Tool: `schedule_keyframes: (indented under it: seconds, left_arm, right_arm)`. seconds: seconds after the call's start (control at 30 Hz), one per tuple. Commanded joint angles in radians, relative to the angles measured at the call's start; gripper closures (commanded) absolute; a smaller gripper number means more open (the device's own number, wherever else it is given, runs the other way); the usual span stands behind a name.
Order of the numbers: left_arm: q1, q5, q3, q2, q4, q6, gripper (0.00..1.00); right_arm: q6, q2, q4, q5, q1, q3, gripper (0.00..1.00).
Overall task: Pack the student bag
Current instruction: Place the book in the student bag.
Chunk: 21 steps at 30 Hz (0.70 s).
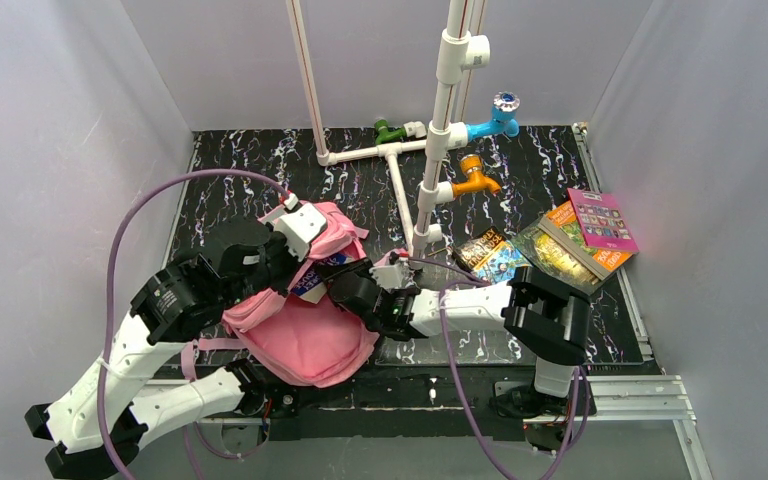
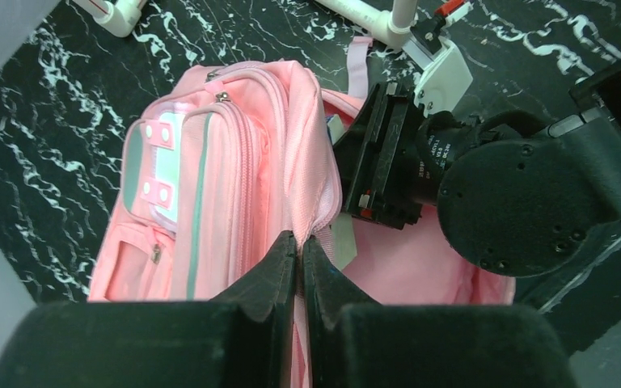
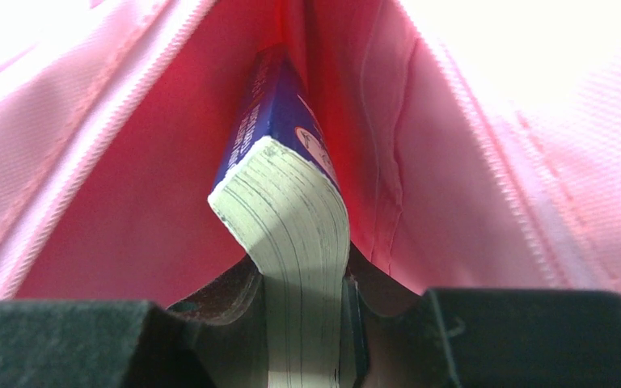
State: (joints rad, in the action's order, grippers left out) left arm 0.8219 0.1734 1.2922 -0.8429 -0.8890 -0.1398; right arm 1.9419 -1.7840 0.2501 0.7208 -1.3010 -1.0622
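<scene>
At the near-left of the black marbled mat (image 1: 550, 165), between the two arms, lies the pink student bag (image 1: 305, 345) with its mouth open. The left gripper (image 2: 299, 263) is pinched tight on the rim of the bag's opening. The right gripper (image 3: 295, 287) reaches inside the bag, its jaws narrowly clamped on a blue-covered book (image 3: 279, 137), pages towards the camera. Farther right lies a stack of books (image 1: 560, 250), and beyond stands a white pipe frame (image 1: 400, 190) with coloured taps.

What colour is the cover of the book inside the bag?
The book is dark blue; right wrist view shows it best.
</scene>
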Motion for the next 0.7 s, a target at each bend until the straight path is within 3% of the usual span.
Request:
schedule_keyframes:
  seconds: [0.0,0.07,0.1,0.23,0.33,0.4,0.53,0.67]
  left_arm:
    - [0.0,0.064,-0.021,0.017,0.092,-0.125,1.0]
    - [0.001,0.083,-0.039,0.012,0.094,-0.149,1.0]
    - [0.001,0.089,-0.048,0.01,0.094,-0.153,1.0]
    - [0.001,0.13,-0.075,0.025,0.112,-0.138,1.0]
    - [0.001,0.11,-0.096,0.047,0.141,-0.118,1.0]
    - [0.002,0.099,-0.087,0.045,0.135,-0.095,1.0]
    - [0.001,0.078,-0.086,0.051,0.124,-0.064,1.0]
    - [0.002,0.08,-0.1,0.056,0.124,-0.054,1.0]
  right_arm:
    - [0.121,-0.029,0.078,0.046,0.014,-0.101,0.95]
    - [0.091,-0.062,0.078,0.004,0.019,-0.122,0.92]
    - [0.075,-0.08,0.055,-0.017,0.017,-0.142,0.85]
    - [-0.016,-0.123,0.06,-0.079,0.001,-0.169,0.55]
    - [-0.096,-0.146,0.172,-0.163,-0.001,-0.124,0.26]
    - [-0.135,-0.156,0.237,-0.235,-0.001,-0.09,0.13]
    - [-0.284,-0.122,0.349,-0.343,0.002,0.017,0.1]
    - [-0.471,-0.037,0.247,-0.319,0.0,0.067,0.14]
